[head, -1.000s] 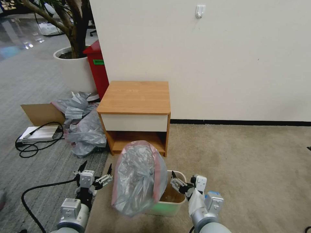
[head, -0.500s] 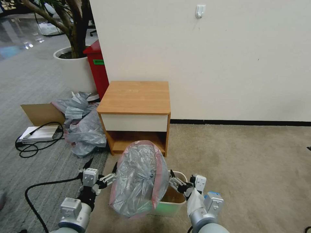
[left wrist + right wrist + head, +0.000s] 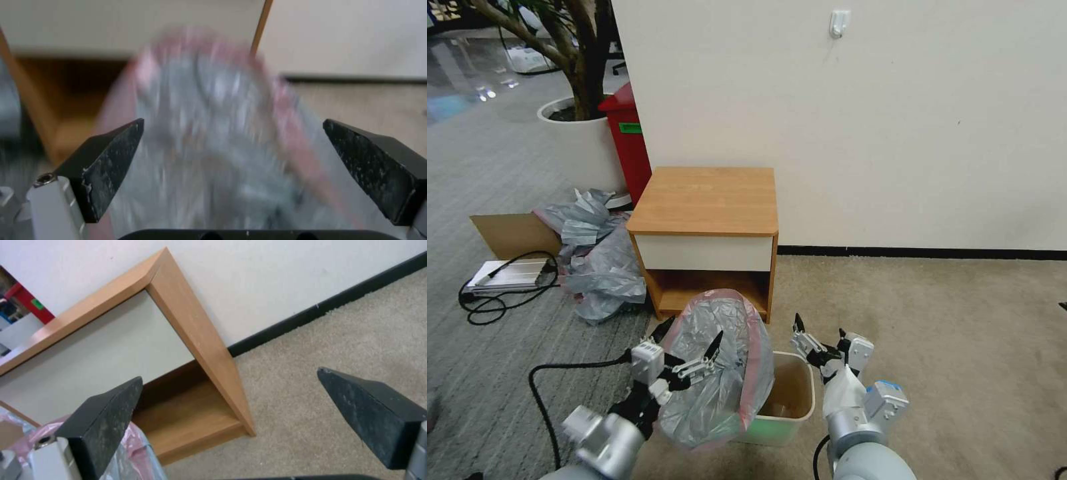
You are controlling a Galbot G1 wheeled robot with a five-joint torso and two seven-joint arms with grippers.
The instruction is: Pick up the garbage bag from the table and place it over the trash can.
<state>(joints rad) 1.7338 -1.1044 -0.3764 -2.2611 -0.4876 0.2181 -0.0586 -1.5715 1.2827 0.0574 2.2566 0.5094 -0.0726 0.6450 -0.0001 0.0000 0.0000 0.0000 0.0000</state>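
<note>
The garbage bag, grey with a pink rim band, stands puffed up over the left side of the beige trash can, whose right half shows open. My left gripper is open right in front of the bag, its fingers spread to either side of the blurred bag. My right gripper is open above the can's far right corner, apart from the bag. The right wrist view looks between its open fingers at the table, with a bit of pink bag rim below. The table stands behind, its top bare.
A heap of grey bags, a cardboard sheet and a white device with a black cable lie left of the table. A red bin and a white planter stand behind. Beige carpet lies open to the right.
My left gripper has swung right from beside the bag to directly in front of it. My right gripper has risen and drawn away from the bag's rim. The bag has shifted slightly.
</note>
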